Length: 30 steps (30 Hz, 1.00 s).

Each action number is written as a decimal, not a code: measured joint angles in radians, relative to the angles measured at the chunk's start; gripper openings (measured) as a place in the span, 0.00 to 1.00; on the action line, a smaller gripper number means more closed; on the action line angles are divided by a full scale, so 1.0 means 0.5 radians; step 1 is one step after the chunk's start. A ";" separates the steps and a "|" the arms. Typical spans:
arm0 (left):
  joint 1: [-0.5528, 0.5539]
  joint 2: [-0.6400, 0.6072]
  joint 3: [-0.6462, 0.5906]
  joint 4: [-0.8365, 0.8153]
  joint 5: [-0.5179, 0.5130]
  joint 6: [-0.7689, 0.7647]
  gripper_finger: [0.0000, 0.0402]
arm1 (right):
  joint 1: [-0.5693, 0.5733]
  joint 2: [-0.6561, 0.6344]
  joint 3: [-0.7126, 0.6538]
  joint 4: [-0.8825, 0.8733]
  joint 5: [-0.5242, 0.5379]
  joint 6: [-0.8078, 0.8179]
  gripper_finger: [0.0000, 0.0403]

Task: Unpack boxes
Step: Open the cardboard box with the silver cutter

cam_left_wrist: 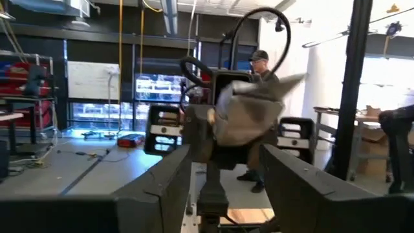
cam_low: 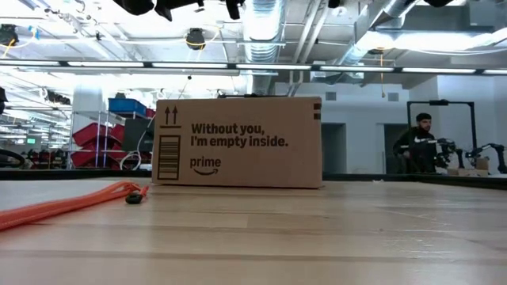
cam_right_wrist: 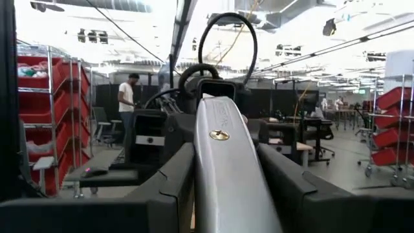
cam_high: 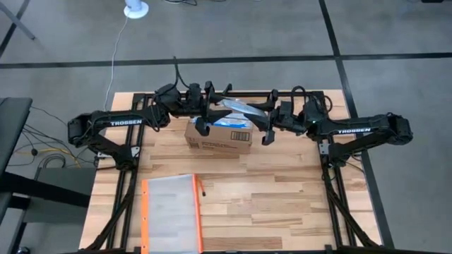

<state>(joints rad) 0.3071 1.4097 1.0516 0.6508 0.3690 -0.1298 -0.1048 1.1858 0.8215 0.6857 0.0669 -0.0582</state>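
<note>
At the near edge of the wooden table [cam_high: 282,204], an orange-edged clear pouch [cam_high: 169,214] is seen lying flat, left of centre; in the low view its orange edge runs along the boards to a small dark pull. Well beyond it, towards the far side of the table, the brown cardboard box [cam_high: 219,137] is found standing upright on the boards, apart from the pouch. Its near face is printed with black lettering, two upward arrows and a barcode, and blue-and-white tape is visible on its top.

Above the box, both arms are held level and meet from opposite sides. A silvery grey packet [cam_high: 240,111] is held in the air between them, over the far part of the box. The right gripper [cam_right_wrist: 226,188] is pressed together on this packet, which is seen clamped between its two fingers in the right wrist view. The left gripper [cam_high: 210,106] is positioned just beside the packet's other end; whether its fingers are spread or pinching cannot be told.

Beyond the table, a person [cam_low: 417,142] is seen in the room.
</note>
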 joint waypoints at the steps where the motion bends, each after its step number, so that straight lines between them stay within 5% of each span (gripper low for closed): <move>1: 0.006 -0.001 0.001 -0.003 -0.002 0.018 0.42 | 0.003 0.001 -0.001 -0.003 0.001 0.000 0.29; 15: 0.156 -0.036 0.000 -0.502 0.320 0.003 0.46 | -0.019 0.000 0.000 -0.314 0.005 0.021 0.29; 30: 0.077 -0.037 0.000 -0.523 0.316 0.132 0.47 | -0.008 -0.001 0.001 -0.446 0.013 0.078 0.29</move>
<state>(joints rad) 0.3454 1.3914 1.0515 0.3894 0.5270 -0.0639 -0.1087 1.1854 0.8219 0.4627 0.0737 -0.0193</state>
